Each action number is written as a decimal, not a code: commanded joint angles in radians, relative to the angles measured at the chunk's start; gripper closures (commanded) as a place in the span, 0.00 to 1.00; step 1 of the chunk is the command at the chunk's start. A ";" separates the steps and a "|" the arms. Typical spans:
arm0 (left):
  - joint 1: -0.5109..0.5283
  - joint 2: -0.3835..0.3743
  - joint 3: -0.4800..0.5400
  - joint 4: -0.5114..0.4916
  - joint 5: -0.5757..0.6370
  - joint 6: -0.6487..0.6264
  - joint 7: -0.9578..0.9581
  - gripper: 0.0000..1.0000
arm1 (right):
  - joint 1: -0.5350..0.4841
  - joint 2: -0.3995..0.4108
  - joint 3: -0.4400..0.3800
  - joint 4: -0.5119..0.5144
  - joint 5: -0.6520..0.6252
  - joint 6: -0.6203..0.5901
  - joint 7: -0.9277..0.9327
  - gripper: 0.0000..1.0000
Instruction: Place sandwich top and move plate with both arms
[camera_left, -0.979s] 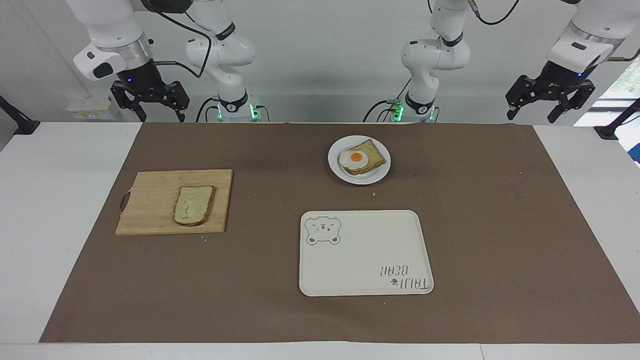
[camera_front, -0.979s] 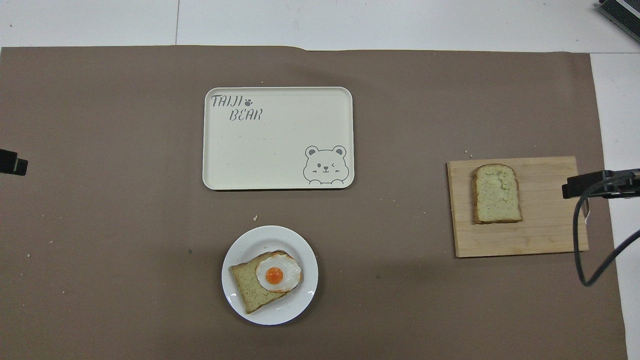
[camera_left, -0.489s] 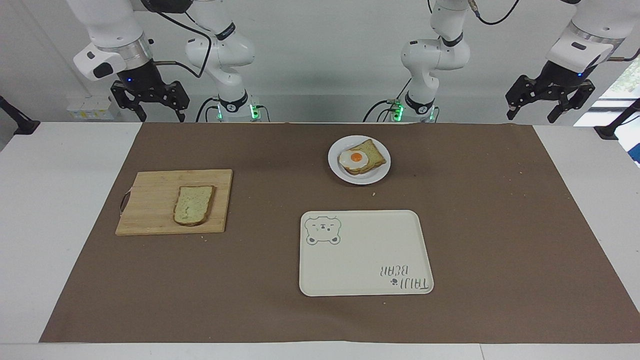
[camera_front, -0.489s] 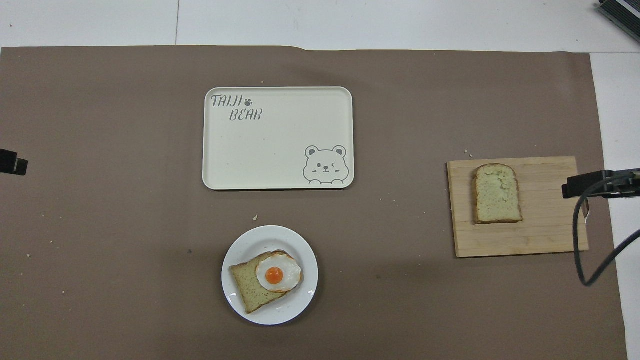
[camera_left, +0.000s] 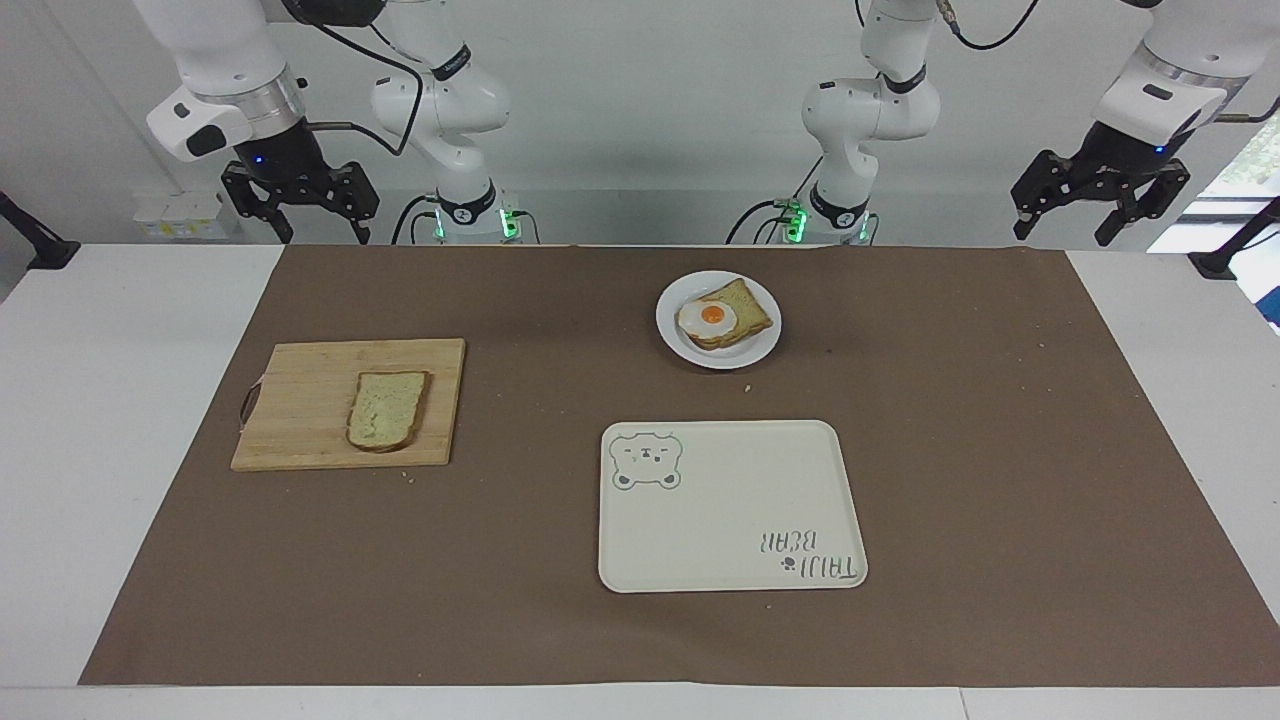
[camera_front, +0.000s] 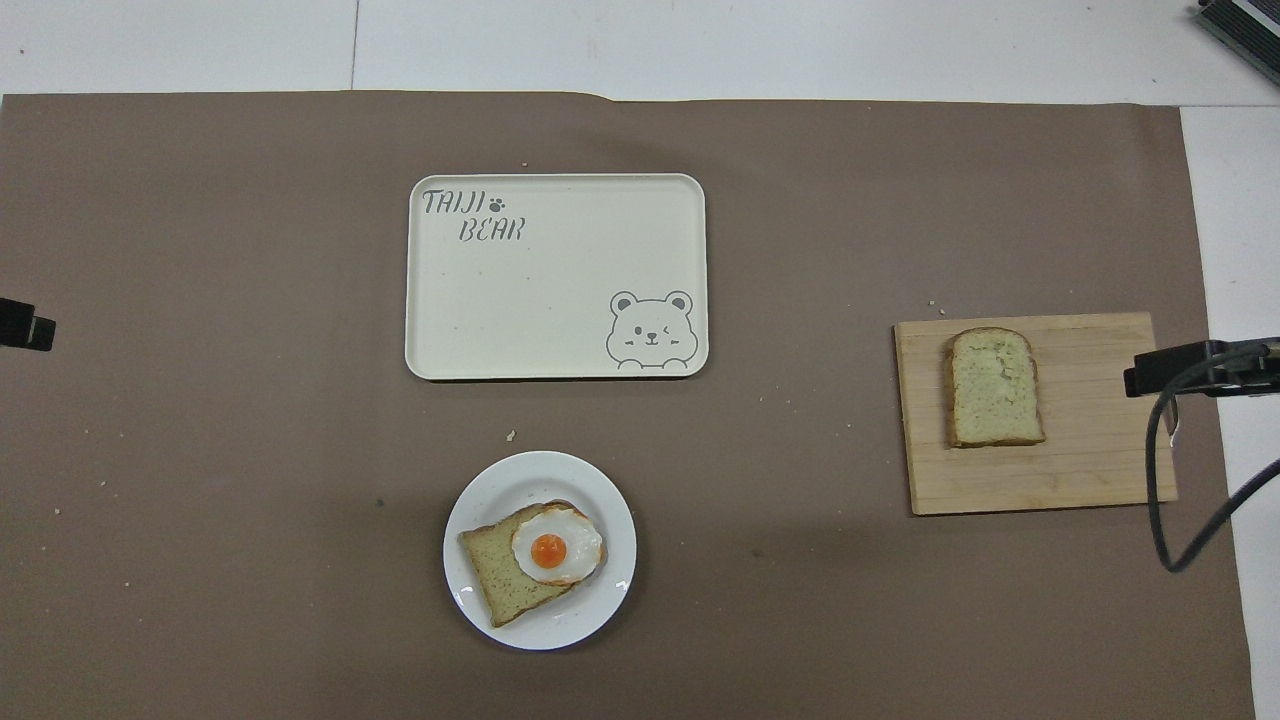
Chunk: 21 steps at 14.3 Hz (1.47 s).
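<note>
Nothing on the table has shifted over the last second: both arms hang exactly where they were, so the task reads as not yet begun, with the pick of the bread as the likely first step.

Going across the facing view from its left edge, the right gripper hovers high above the table, about midway between the robots' edge and the far edge, over the brown paper mat at the right arm's end. Its fingers are spread and hold nothing. Below it, about as far from the robots, lies the bamboo cutting board, near the mat's edge at the right arm's end. The sandwich top lies flat on that board, on the half toward the table's middle, apart from the right gripper and well below it. No finger touches it.

Toward the middle, the white plate sits near the robots' edge of the mat, between the two arm bases. On it rests a bread slice carrying a fried egg, uncovered. Farther from the robots than the plate, and apart from it, lies the cream bear tray, with nothing on it.

At the left arm's end, the left gripper hangs high over the mat, about midway between the robots' edge and the far edge, fingers spread and empty, well apart from the plate. This arm waits.

By position, the right arm looks best placed to fetch the sandwich top and carry it over to the egg.
</note>
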 joint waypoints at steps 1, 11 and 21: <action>0.013 -0.022 -0.009 -0.022 0.009 -0.006 -0.006 0.00 | -0.008 0.002 0.005 0.003 0.019 -0.008 0.005 0.00; 0.013 -0.022 -0.009 -0.022 0.009 -0.006 -0.006 0.00 | -0.022 -0.002 0.005 -0.148 0.019 0.229 -0.051 0.00; 0.013 -0.022 -0.009 -0.022 0.009 -0.006 -0.004 0.00 | -0.059 0.230 0.004 -0.169 0.031 0.491 -0.082 0.00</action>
